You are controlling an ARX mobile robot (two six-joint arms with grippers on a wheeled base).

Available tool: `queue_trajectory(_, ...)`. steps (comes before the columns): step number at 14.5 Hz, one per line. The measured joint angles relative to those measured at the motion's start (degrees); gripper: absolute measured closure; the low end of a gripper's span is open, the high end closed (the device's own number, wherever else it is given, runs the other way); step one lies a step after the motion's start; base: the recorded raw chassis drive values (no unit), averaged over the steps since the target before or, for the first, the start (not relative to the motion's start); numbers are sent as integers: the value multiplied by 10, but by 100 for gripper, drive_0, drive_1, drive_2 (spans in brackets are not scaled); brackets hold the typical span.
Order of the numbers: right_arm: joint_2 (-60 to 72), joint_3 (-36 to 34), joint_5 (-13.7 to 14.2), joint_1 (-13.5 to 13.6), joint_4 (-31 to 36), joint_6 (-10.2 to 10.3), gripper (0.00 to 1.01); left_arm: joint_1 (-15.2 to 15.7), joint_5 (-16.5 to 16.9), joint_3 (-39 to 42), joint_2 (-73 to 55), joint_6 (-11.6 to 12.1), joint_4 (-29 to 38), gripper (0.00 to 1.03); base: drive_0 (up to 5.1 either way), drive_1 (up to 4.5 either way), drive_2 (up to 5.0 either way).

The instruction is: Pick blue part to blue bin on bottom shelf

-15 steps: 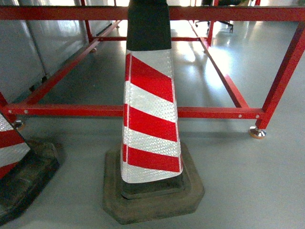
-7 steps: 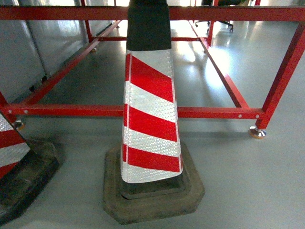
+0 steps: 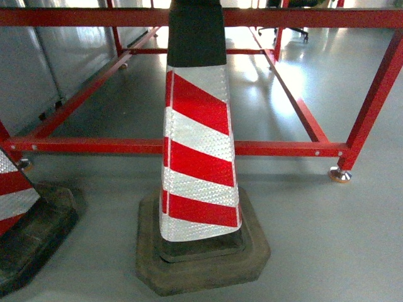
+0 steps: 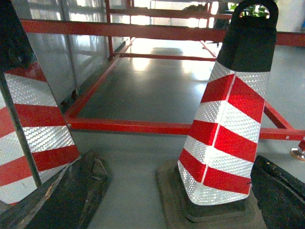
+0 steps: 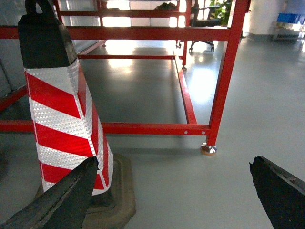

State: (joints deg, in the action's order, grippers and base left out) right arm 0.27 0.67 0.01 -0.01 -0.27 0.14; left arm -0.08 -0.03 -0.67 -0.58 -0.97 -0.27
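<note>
Two traffic cones occupy the head view: one red-and-white striped cone (image 3: 198, 157) stands upright at centre on its dark rubber base, and a second cone (image 3: 19, 207) is cut off at the left edge. Behind them runs a red steel frame (image 3: 189, 146) on levelling feet over grey floor (image 3: 327, 239). No blue part, blue bin or bottom shelf appears, so the orientation and long axis of the part cannot be stated. Neither hand shows in this view.

Left wrist view: the left hand (image 4: 176, 200) points forward and slightly down at the cones, its dark fingers (image 4: 62, 195) spread wide at the lower corners, holding nothing. The striped cone stands just ahead between them; the second cone fills the left edge.

Right wrist view: the right hand (image 5: 176, 200) is likewise spread wide and empty, one finger (image 5: 57, 200) at lower left, the other at lower right. A steel rack with blue on top (image 5: 289, 21) shows far off at upper right, too small to identify.

Judgement: both arms appear carried low and open in a travel posture because the work area is not yet reached; the base likely has to drive around the cones first
</note>
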Motion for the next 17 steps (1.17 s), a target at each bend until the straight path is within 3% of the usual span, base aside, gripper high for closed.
queue_trajectory(17,0,0,-1,0,0,-1,3,0,0,0,0,3,0,5,0,0,0)
